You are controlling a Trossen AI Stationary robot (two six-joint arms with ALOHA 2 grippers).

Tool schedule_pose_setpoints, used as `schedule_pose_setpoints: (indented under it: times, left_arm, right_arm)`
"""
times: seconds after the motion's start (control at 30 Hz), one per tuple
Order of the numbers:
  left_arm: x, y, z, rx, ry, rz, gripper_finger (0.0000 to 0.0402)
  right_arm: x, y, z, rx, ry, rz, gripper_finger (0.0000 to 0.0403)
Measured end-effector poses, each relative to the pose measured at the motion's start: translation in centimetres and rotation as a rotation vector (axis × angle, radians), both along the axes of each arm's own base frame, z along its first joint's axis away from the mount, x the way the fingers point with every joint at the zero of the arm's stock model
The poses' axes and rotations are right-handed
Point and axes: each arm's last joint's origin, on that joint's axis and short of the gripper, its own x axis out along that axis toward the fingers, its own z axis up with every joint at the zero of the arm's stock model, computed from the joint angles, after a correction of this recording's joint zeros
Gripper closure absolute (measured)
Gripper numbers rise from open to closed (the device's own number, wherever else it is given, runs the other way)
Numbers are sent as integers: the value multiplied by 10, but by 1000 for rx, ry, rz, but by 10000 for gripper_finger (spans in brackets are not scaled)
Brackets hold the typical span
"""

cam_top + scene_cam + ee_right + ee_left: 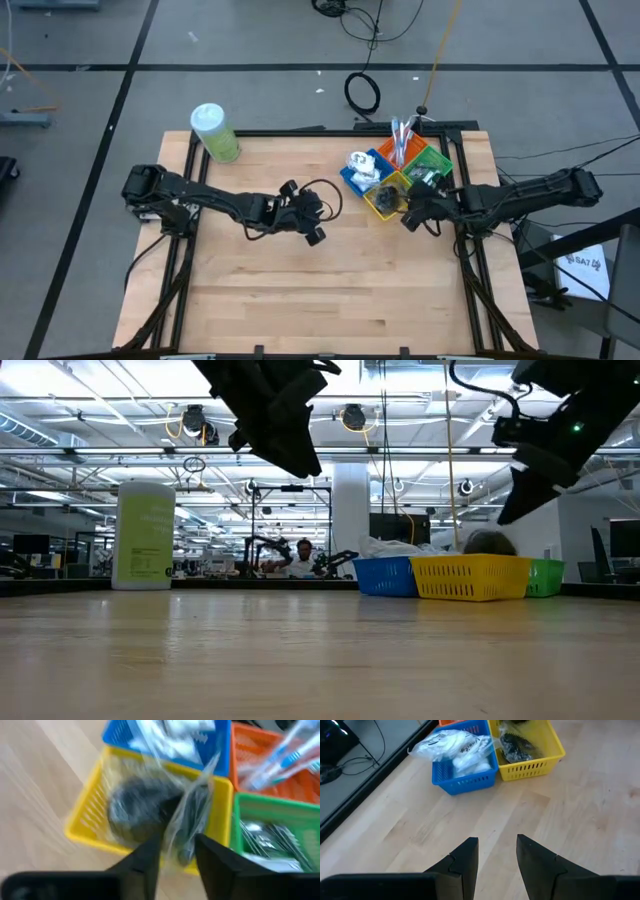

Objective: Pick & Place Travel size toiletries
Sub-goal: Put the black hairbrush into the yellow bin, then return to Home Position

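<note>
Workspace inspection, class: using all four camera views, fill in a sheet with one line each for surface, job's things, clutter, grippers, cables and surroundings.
Surface: wooden table, mostly bare.
Job's things: four small baskets clustered at the far right: blue basket with white bagged cotton, yellow basket with dark bagged discs, orange basket with toothbrushes, green basket with silver tubes.
Clutter: big green bottle at the far left corner.
Grippers: left gripper open, empty, mid-table; right gripper over the yellow basket, around the bag's plastic.
Cables: coiled cable on the floor.
Surroundings: open lab hall, ceiling lights.
</note>
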Motion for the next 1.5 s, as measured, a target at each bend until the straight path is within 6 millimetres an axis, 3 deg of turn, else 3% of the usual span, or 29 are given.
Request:
schedule_pose_setpoints:
  times: [0.17,0.3,0.47,0.6,0.67,0.77,0.93,1.1,1.3,1.5]
  left_arm:
    - [0,0,0,0,0,0,268]
    - [1,0,0,22,1,-9,268]
    - [7,2,6,90,-55,-46,268]
    - [4,1,1,94,45,-139,268]
    - [2,-4,-1,43,79,-232,268]
    - [-6,-10,16,10,24,-298,268]
    - [-35,-21,61,77,-88,-399,268]
    - [-85,-27,81,165,-173,-496,268]
    - [-151,-16,63,180,-340,-442,268]
    - [-199,0,20,121,-573,-351,268]
  right_arm:
    - [10,1,7,1,-123,28,217]
    - [22,6,15,74,-221,196,175]
    - [36,15,31,152,-398,494,158]
    - [39,19,44,178,-523,654,157]
    - [35,19,43,167,-489,682,158]
    - [28,19,42,220,-472,656,161]
    - [2,22,65,220,-614,833,161]
    - [-32,19,78,189,-704,874,159]
    - [-59,16,85,157,-784,886,163]
    - [-71,15,88,111,-835,900,160]
